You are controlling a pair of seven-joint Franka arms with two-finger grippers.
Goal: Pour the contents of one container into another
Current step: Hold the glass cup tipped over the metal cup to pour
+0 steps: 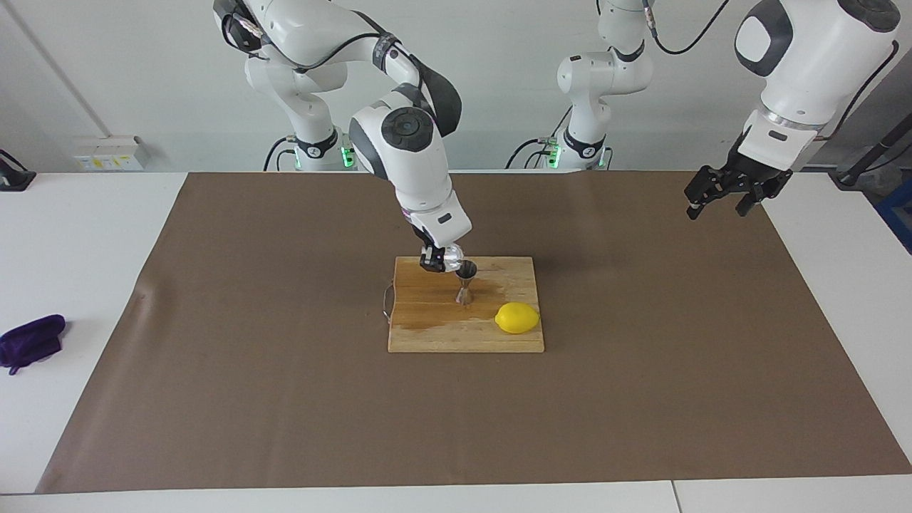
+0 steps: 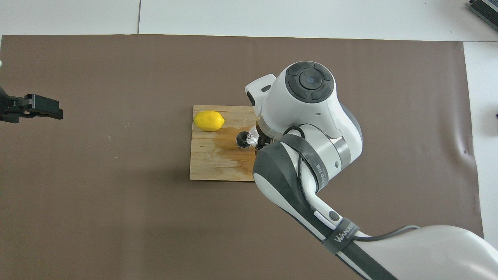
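The right pincer (image 1: 436, 261) hung over the edge of the wooden board (image 1: 427, 328) nearest the robots, pinching the small translucent cup (image 1: 452, 255) between its fingers. The cup was round and squat, whitish and glassy-looking, tipped over so that its mouth leaned toward the steel jigger (image 1: 465, 281) and sat just at the jigger's rim; whether the two touched could not be made out. From overhead the right arm's bulky white wrist covered most of the pincer and left only a sliver of the cup (image 2: 253, 137) showing beside the jigger's dark round mouth (image 2: 242, 140).

The jigger stood upright on the board, a shiny hourglass of two cones meeting at a narrow waist. The board was a flat rectangle of pale planks, with a darker, wet-looking stain spreading around the jigger's foot toward the right arm's end. A thin wire loop (image 1: 387, 301) stuck out from the board's short edge on that side.

Farther from the robots than the jigger, near the board's corner toward the left arm's end, lay a smooth yellow lemon (image 1: 517, 318), apart from the jigger.

The board rested on a wide brown paper-like mat (image 1: 249, 399), slightly wrinkled at one edge, that covered the white surface (image 1: 64, 235). A crumpled purple cloth (image 1: 30, 342) lay on the bare surface at the right arm's end.

The left pincer (image 1: 719, 201) waited, spread apart and holding nothing, raised over the mat's corner at the left arm's end.
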